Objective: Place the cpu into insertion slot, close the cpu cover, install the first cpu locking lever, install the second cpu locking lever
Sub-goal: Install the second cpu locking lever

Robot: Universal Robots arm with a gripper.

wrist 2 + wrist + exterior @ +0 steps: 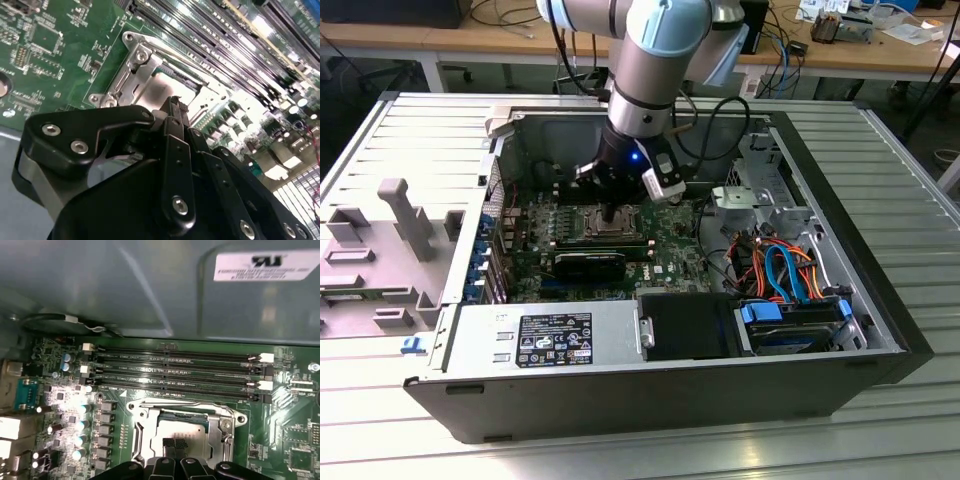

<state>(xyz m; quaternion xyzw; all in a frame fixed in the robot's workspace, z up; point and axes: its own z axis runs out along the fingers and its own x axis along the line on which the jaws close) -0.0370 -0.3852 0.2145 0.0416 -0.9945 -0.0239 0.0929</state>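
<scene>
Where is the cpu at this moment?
In both wrist views the cpu lies in the insertion slot on the green motherboard, beside the long memory slots, directly under the gripper.

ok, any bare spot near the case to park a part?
Ribbed table on the exterior view's right of the case is bare, as is the strip in front. Inside is crowded: claw over the cpu cover, cables beside.

One cpu (181, 430), one cpu cover (220, 432), four memory slots (175, 374).
</scene>
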